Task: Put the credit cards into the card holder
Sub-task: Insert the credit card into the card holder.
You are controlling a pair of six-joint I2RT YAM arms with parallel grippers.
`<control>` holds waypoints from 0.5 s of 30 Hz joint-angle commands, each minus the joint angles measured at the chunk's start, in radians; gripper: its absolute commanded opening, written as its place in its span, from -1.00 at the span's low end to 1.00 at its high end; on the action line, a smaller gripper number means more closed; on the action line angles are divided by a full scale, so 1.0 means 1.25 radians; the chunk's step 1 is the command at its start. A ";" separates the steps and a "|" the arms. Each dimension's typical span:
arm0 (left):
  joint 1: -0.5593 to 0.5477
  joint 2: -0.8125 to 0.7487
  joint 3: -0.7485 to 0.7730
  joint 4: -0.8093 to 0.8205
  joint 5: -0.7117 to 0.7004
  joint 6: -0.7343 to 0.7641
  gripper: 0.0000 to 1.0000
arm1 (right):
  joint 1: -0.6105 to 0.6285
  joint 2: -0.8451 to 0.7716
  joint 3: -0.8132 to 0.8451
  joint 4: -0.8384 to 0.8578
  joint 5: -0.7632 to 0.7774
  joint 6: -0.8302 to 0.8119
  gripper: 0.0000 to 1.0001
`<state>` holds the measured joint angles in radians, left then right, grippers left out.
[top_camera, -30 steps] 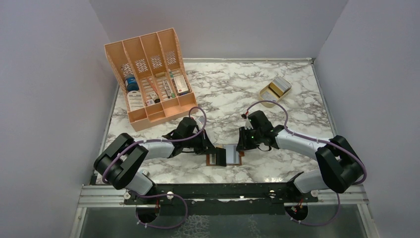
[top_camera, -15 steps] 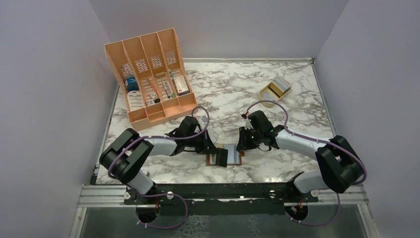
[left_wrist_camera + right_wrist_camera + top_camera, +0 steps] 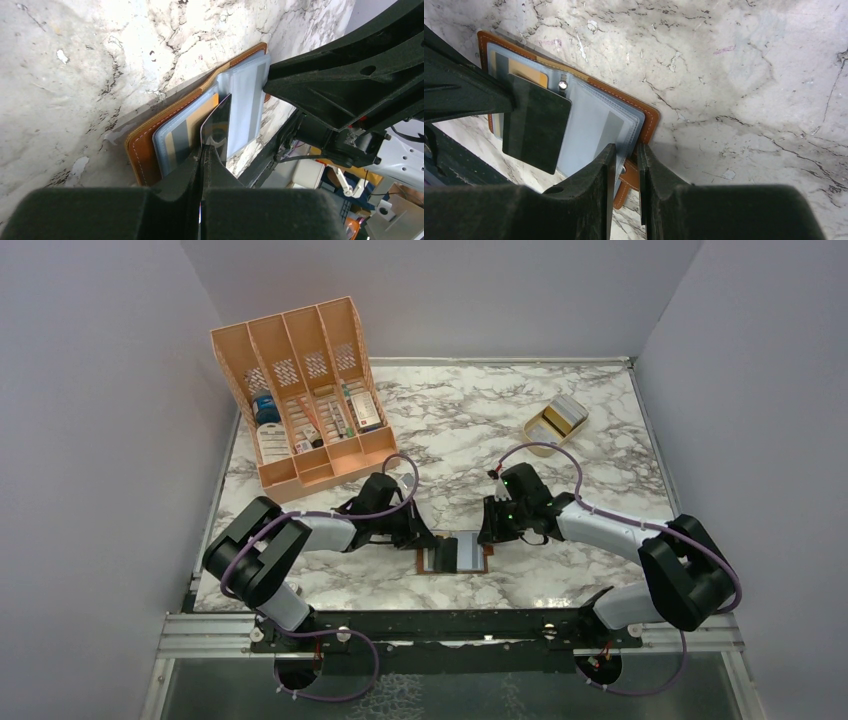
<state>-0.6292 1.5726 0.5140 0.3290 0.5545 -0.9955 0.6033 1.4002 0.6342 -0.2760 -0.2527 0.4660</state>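
The brown leather card holder (image 3: 424, 560) lies open near the table's front edge, its clear bluish sleeves facing up. It also shows in the left wrist view (image 3: 142, 150) and the right wrist view (image 3: 650, 116). My left gripper (image 3: 434, 543) (image 3: 202, 150) is shut on a dark credit card (image 3: 447, 555) (image 3: 218, 122) (image 3: 536, 130) and holds it tilted over the sleeves near the spine. My right gripper (image 3: 487, 541) (image 3: 626, 162) straddles the holder's right edge, with the sleeve edge and the cover between its jaws. More pale credit cards (image 3: 567, 410) stand in a stand at the back right.
The small tan wooden stand (image 3: 540, 428) is at the back right. The big orange slotted organiser (image 3: 300, 390) with small boxes and bottles stands at the back left. Purple-grey walls enclose the marble table (image 3: 460, 420) on three sides.
My left arm has shifted slightly to the right, and the dark card now stands more on edge over the holder. The right arm has not moved.
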 commanded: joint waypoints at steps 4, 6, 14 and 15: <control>0.004 0.011 0.001 0.004 -0.019 -0.007 -1.00 | 0.008 -0.022 -0.012 0.005 0.006 -0.005 -0.58; 0.002 0.014 0.005 0.004 -0.018 -0.008 -1.00 | 0.008 -0.023 -0.012 0.006 0.006 -0.005 -0.58; 0.000 0.035 0.022 0.007 -0.008 -0.004 -1.00 | 0.008 -0.018 -0.013 0.013 -0.001 0.002 -0.59; -0.001 0.035 0.023 0.007 -0.009 -0.004 -1.00 | 0.008 -0.017 -0.014 0.014 -0.003 0.004 -0.59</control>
<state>-0.6292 1.5970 0.5198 0.3309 0.5556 -1.0119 0.6033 1.3952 0.6323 -0.2760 -0.2527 0.4664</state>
